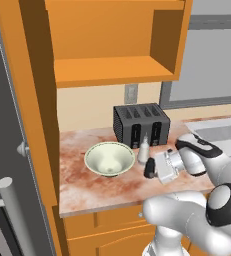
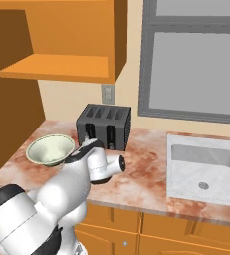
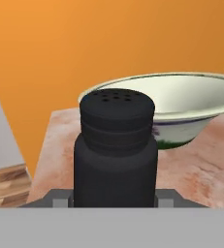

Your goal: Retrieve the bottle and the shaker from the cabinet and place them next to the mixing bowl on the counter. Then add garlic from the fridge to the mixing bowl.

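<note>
Tipping is the main risk: the end effector (image 1: 150, 169) is clamping the black shaker (image 3: 116, 150) low over the bench (image 1: 87, 187), and letting go before the base is sitting flat could be toppling it into the bottle (image 1: 144, 150) or the mixing bowl (image 1: 109, 158) just beside it. The shaker is sitting between the fingers, squeezed at its lower body, cap pointing up.

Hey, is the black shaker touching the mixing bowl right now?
Apart. The left base view shows bare counter between the shaker held by the hand and the mixing bowl.
</note>
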Motion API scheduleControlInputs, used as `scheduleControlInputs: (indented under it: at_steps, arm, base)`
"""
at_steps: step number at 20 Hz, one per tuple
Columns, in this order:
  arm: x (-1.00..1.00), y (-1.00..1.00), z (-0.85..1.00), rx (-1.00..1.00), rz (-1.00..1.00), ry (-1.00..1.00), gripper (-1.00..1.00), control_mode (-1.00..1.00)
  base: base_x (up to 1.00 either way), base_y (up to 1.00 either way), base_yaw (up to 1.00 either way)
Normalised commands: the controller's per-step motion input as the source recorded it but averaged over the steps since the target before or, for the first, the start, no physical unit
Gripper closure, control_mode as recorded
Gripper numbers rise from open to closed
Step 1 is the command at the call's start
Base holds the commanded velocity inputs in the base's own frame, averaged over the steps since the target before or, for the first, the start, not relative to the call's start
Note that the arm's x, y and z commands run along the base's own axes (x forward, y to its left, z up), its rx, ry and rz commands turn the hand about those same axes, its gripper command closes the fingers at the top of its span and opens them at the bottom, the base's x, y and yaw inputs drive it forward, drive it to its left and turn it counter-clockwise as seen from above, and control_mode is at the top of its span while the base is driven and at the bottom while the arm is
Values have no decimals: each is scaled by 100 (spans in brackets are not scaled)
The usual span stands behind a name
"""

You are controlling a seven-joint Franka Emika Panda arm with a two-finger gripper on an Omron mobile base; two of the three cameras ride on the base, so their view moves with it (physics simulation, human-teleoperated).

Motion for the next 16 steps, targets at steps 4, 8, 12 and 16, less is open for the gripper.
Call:
scheduleControlInputs:
  at_steps: [4, 8, 12, 16]
  arm:
    - [20, 0, 0, 0, -1, 0, 100, -100]
    - [0, 5, -10, 0, -5, 0, 100, -100]
    - [0, 16, -16, 0, -9, 0, 100, -100]
    - [1, 34, -9, 0, -12, 0, 100, -100]
  base:
    - [0, 0, 0]
    - [0, 0, 0]
    - [0, 0, 0]
    - [0, 0, 0]
